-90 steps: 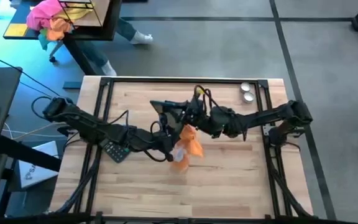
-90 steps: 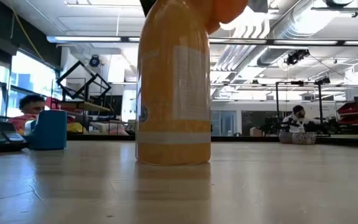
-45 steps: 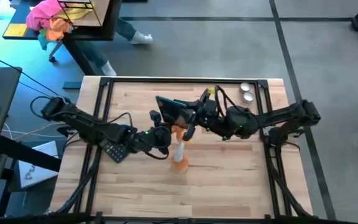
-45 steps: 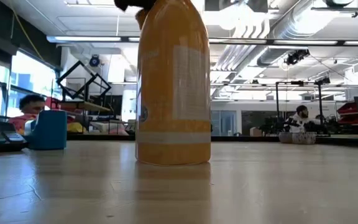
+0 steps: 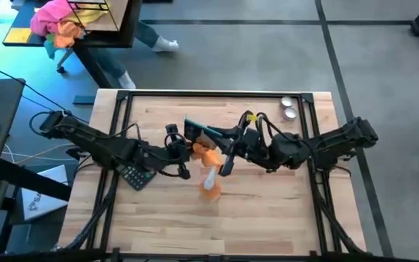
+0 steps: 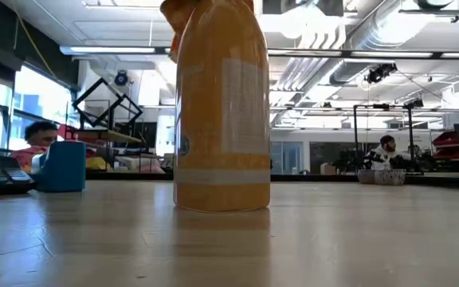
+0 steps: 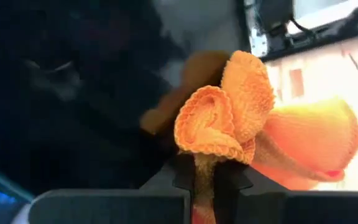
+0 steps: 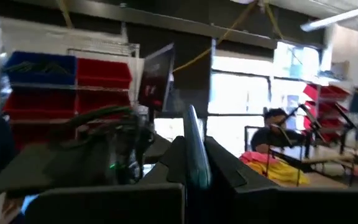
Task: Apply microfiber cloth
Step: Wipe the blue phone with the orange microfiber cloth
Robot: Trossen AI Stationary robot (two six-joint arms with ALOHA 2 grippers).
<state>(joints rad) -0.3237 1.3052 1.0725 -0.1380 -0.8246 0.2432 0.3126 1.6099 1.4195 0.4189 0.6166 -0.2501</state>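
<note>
Pale wooden tabletop carries a spray bottle of orange liquid near its middle. Just behind the bottle, the left gripper pinches the microfiber cloth aloft. Beside it, the right gripper clamps what looks like a thin flat panel edge-on.

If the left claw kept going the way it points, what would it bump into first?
Probably the tablet held by the right claw; the left claw, pinching the orange cloth, points toward it, though depth is unclear.
</note>
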